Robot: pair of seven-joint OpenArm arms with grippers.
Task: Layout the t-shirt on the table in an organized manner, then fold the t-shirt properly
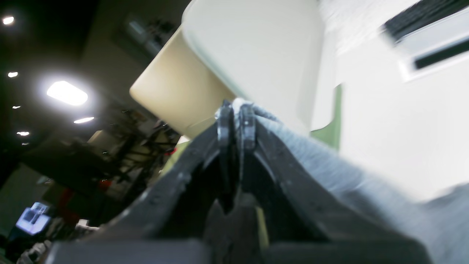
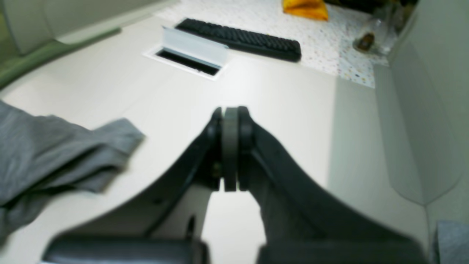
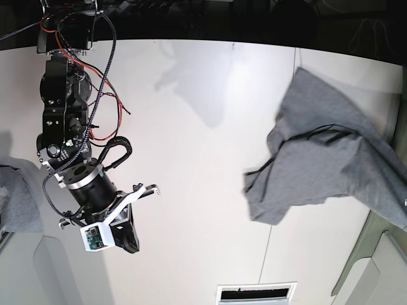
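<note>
A soft, limp grey t-shirt (image 3: pixel 318 159) hangs bunched at the right of the frame over the white table (image 3: pixel 191 127), pinched by the left tool (image 1: pixel 236 110); the right tool (image 2: pixel 231 146), clenched empty, should probably take a hem corner.

The t-shirt (image 3: pixel 324 159) runs off the base view's right edge, with the left arm out of frame there.
</note>
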